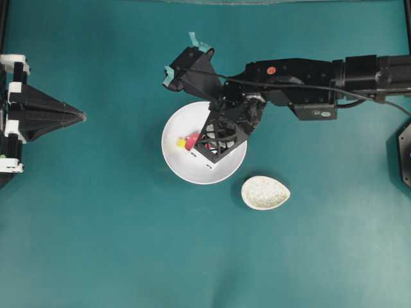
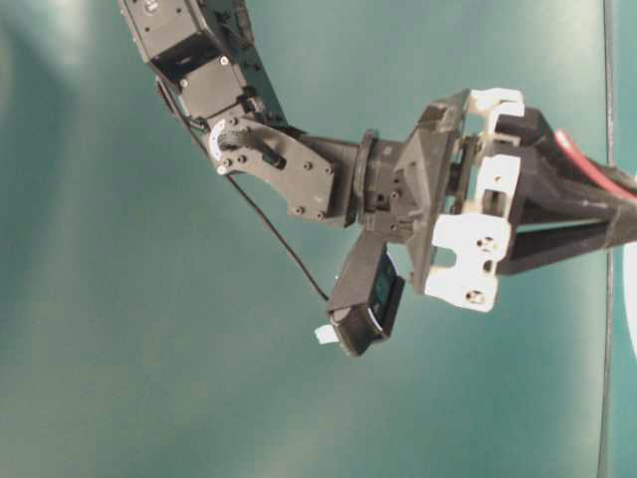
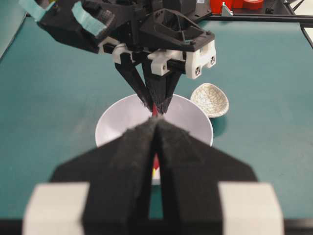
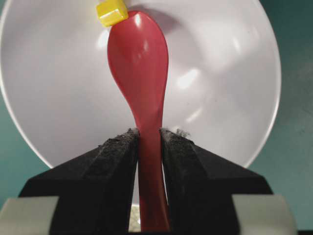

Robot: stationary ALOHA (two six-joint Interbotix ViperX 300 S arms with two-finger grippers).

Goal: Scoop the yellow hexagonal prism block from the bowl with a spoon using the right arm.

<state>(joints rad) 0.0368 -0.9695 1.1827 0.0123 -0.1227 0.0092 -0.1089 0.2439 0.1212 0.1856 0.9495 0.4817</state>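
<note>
The white bowl (image 1: 186,170) sits mid-table. My right gripper (image 4: 149,134) hangs over it, shut on the handle of the pink-red spoon (image 4: 139,58). The spoon's scoop lies low inside the bowl (image 4: 234,73). The yellow hexagonal prism block (image 4: 111,12) rests on the bowl's floor, touching the left of the scoop's tip, not in the scoop. From overhead the block (image 1: 181,142) shows just left of the spoon (image 1: 191,142), with the right gripper (image 1: 202,142) above them. My left gripper (image 1: 82,117) is shut and empty at the far left, pointing toward the bowl (image 3: 112,122).
A small speckled oval spoon rest (image 1: 265,192) lies on the teal table just right of and below the bowl; it also shows in the left wrist view (image 3: 210,100). The right arm (image 1: 308,83) stretches in from the right edge.
</note>
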